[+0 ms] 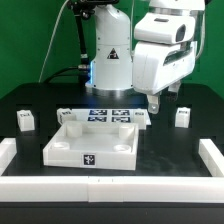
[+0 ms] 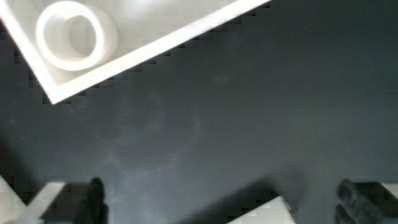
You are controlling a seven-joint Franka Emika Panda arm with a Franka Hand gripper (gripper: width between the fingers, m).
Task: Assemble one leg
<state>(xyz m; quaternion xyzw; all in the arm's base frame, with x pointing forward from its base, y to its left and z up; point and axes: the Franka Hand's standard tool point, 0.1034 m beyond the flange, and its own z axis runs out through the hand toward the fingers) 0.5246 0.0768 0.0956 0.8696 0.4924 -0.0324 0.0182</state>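
Four small white legs with marker tags stand on the black table in the exterior view: one leg at the left, one leg by each of the tray-like piece's far corners, one leg at the right. The large white square piece lies in the middle; its corner with a round hole shows in the wrist view. My gripper hangs open and empty above the table between the two right-hand legs. In the wrist view the gripper has dark fingers wide apart over bare table.
The marker board lies behind the large piece. A low white border runs along the table's front and both sides. A white corner of some part shows between the fingers; I cannot tell what it is.
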